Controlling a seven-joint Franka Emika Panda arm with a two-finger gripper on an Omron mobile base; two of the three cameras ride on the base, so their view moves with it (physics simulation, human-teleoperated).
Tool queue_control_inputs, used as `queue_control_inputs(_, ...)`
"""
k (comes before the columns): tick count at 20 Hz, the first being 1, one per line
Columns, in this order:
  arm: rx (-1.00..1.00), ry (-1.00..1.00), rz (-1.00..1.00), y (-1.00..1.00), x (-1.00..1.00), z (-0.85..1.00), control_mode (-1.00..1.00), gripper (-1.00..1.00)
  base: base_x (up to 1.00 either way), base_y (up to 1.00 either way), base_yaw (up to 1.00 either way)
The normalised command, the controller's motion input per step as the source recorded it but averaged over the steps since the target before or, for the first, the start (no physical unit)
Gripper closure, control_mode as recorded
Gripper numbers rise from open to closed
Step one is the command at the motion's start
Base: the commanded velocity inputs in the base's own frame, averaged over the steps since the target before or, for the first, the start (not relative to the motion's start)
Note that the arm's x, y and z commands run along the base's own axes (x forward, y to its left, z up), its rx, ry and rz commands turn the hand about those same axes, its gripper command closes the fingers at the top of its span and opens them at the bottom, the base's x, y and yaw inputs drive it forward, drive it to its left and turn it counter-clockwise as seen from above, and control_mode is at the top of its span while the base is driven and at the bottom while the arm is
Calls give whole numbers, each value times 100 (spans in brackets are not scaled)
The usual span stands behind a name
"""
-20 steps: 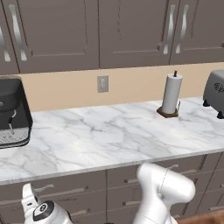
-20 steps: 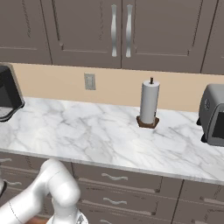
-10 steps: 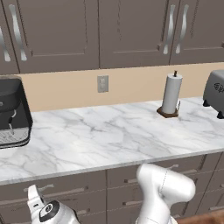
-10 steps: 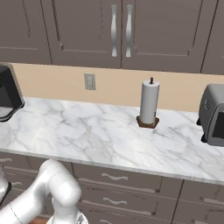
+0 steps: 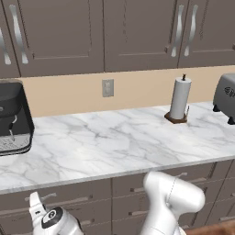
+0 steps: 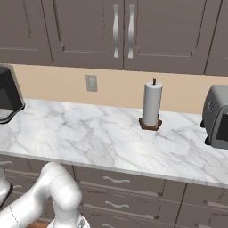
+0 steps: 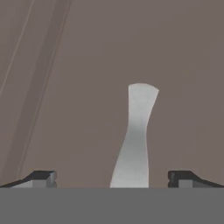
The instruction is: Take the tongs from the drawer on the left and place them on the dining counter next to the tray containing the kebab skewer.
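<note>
Grey-brown wood of the drawer (image 7: 87,65) front faces the hand camera, its wavy silver handle (image 7: 133,140) standing between the two dark fingertips of the gripper (image 7: 112,178). The jaws are spread wide, one on each side of the handle, touching nothing. From the base cameras, a black coffee machine (image 5: 13,117) sits at the left of the marble worktop (image 5: 110,142), a paper towel roll (image 5: 179,98) stands further right, and a toaster (image 5: 226,96) is at the far right.
</note>
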Motion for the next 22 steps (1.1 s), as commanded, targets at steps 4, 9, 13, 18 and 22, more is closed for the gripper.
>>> queue_control_inputs(4, 0, 0, 0, 0, 13, -39, -100, -100, 0, 0, 0)
queue_control_inputs(9, 0, 0, 0, 0, 1, -8, -100, 100, 0, 0, 0)
queue_control_inputs(13, 0, 0, 0, 0, 0, 0, -100, 100, 0, 0, 0)
queue_control_inputs(18, 0, 0, 0, 0, -2, 0, -100, 100, 0, 0, 0)
queue_control_inputs(22, 2, 3, 0, 0, -65, -19, -100, 100, 0, 0, 0)
